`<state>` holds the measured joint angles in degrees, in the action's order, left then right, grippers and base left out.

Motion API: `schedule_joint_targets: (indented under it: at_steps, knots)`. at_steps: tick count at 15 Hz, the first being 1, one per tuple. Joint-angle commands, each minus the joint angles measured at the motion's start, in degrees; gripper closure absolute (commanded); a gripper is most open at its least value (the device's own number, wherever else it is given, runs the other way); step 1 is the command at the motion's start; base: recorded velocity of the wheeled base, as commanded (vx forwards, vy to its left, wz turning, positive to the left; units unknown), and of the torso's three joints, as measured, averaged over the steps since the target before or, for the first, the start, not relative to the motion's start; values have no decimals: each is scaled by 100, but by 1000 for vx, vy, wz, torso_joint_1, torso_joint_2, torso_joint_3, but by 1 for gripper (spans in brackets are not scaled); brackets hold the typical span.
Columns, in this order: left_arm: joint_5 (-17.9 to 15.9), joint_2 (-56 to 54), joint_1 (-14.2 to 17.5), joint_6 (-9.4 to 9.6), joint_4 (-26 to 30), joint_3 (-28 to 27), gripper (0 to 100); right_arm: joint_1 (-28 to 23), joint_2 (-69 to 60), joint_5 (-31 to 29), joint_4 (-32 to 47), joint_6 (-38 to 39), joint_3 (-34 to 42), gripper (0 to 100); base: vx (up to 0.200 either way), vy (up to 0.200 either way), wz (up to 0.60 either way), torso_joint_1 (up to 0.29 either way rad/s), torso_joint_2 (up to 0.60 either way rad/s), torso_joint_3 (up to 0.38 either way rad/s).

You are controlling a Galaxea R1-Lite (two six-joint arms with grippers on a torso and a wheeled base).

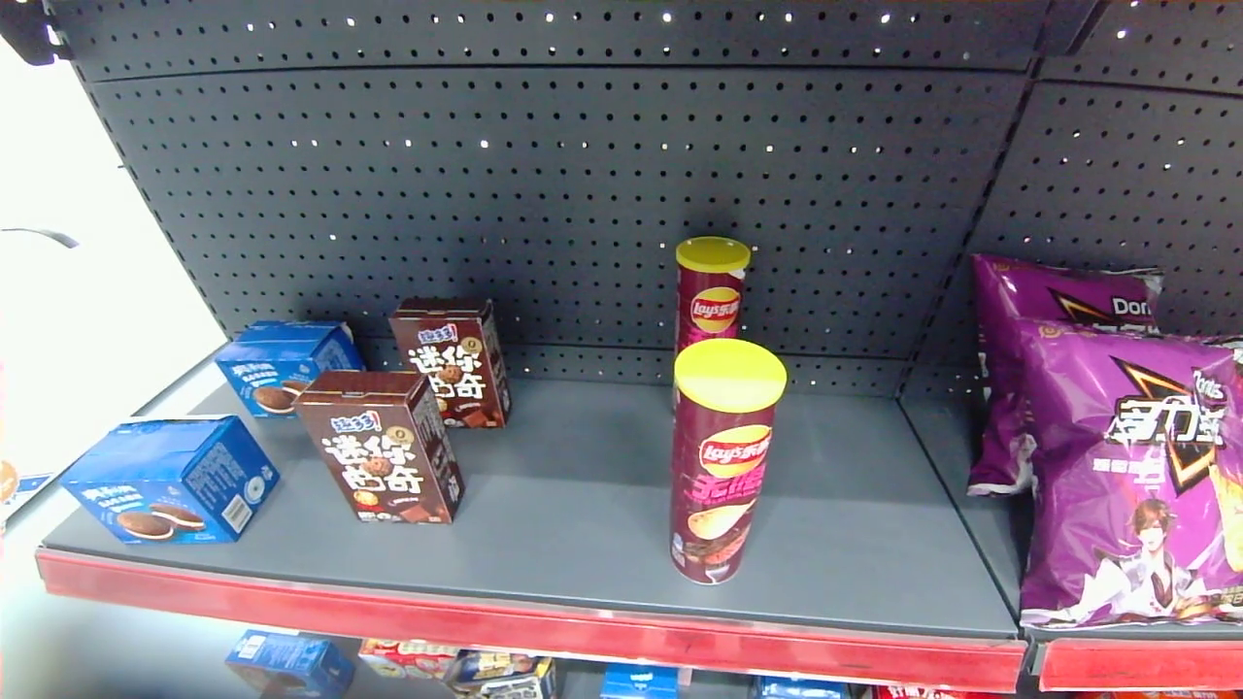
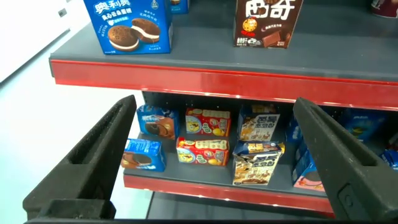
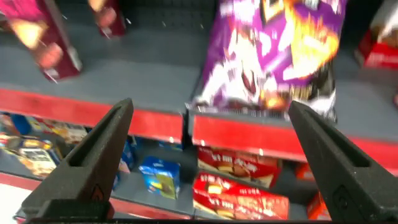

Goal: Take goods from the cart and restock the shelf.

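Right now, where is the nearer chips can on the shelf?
In the head view the nearer can stands upright on the grey shelf, just in front of the other can, left of the purple bags.

On the shelf (image 1: 583, 505) we find the goods in pairs, one behind the other. At the far left lies the front sandwich-cookie box (image 1: 170, 479), with the rear sandwich-cookie box (image 1: 288, 367) behind it and a little to the right. Just right of these stand the front mini-cookie box (image 1: 381, 447) and, behind it, the rear mini-cookie box (image 1: 452, 362). Right of centre, the front chip can (image 1: 723, 461) stands upright, with the rear chip can (image 1: 711, 291) directly behind it by the back panel (image 1: 544, 194). On the adjoining section at right, the front chip bag (image 1: 1131, 476) overlaps the rear chip bag (image 1: 1058, 291). Below, the lower shelf (image 2: 217, 190) carries more boxes.
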<state>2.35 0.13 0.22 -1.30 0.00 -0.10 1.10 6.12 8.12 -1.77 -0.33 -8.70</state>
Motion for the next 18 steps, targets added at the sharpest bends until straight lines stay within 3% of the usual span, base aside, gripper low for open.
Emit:
schedule_joint_targets:
  at_steps: [1,3,4,6,7,8,9,12,18]
  knots:
    - [11,-5,4,-1,0,1,0,418,2086,770,-113,-64,-1274,0,0,0,0,0,0,0]
    - [11,-5,4,-1,0,1,0,901,3027,981,-351,-477,-1696,0,0,0,0,0,0,0]
    - [2,-5,4,-1,0,1,0,919,3651,902,-983,-811,-1696,0,0,0,0,0,0,0]
    - [2,-5,4,-1,0,1,0,927,4565,840,-2284,-670,-1670,0,0,0,0,0,0,0]
    - [2,-5,4,-1,0,1,0,1226,5294,630,-3066,-635,-1775,0,0,0,0,0,0,0]
    - [2,-5,4,-1,0,1,0,1595,5646,313,-3295,-635,-1872,0,0,0,0,0,0,0]
    - [2,-5,4,-1,0,1,0,1841,5989,-30,-3436,-582,-1977,0,0,0,0,0,0,0]
    - [2,-5,4,-1,0,1,0,2360,6692,-21,-3163,-266,-2408,0,0,0,0,0,0,0]
    - [2,-5,4,-1,0,1,0,2756,8036,-539,-3172,-301,-3190,0,0,0,0,0,0,0]
